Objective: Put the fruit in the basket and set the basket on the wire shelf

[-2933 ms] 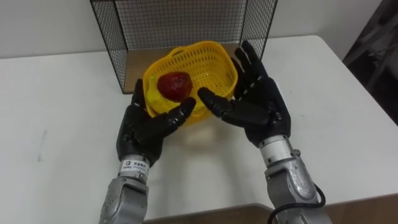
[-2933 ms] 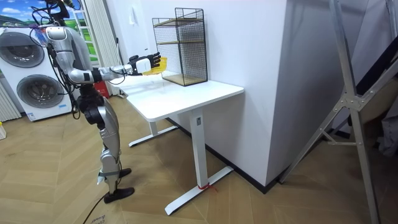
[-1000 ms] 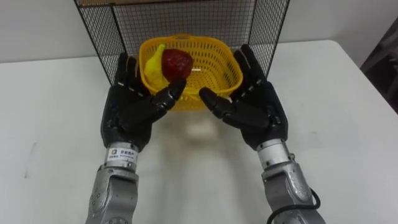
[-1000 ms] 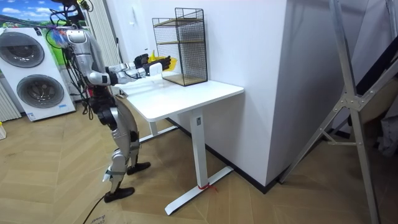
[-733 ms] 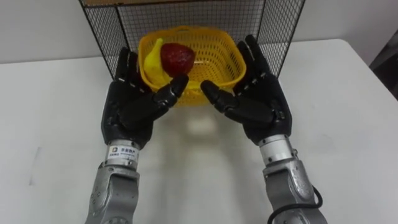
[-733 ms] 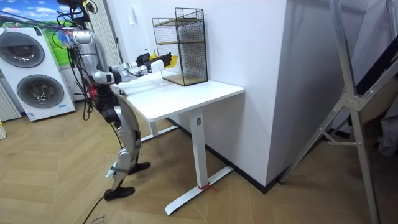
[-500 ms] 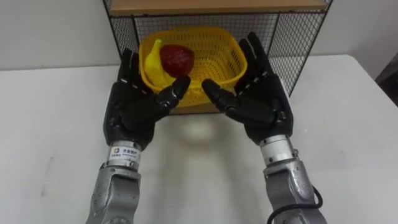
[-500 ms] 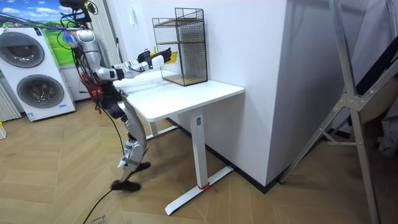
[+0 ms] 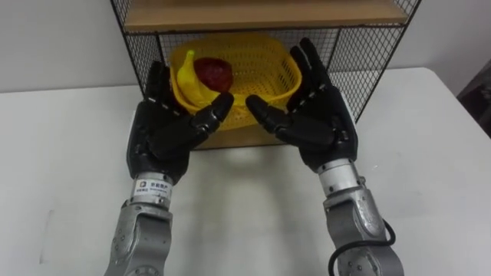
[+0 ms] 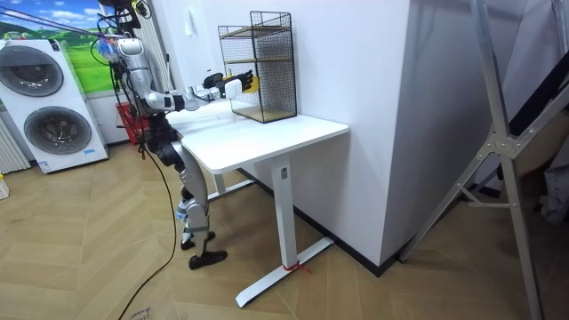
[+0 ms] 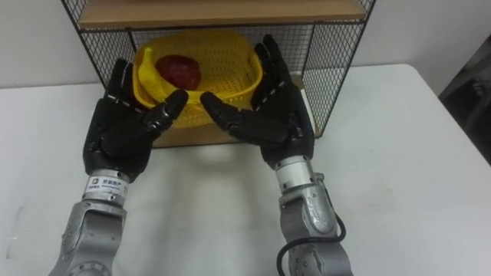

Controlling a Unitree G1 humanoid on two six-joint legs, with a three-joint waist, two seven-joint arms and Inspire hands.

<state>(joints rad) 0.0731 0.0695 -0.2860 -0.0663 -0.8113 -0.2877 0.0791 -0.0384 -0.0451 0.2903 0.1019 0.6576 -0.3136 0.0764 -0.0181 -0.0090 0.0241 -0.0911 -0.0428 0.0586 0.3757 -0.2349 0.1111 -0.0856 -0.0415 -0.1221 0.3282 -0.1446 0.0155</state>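
I hold the yellow basket [image 9: 261, 65] between my left hand [image 9: 163, 136] and my right hand [image 9: 321, 123], both with fingers straight and spread, the palms against its two sides. The basket is partly inside the lower compartment of the wire shelf [image 9: 360, 65], under its wooden board [image 9: 261, 14], with a banana [image 9: 186, 77] and a red fruit [image 9: 213, 74] lying in it. The shelf stands on the white tabletop [image 9: 430, 153]; I cannot tell if the basket touches the shelf's bottom

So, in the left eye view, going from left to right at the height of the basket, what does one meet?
left hand → banana → red fruit → right hand. The basket and the wire shelf stretch across the whole row, so both are left out.
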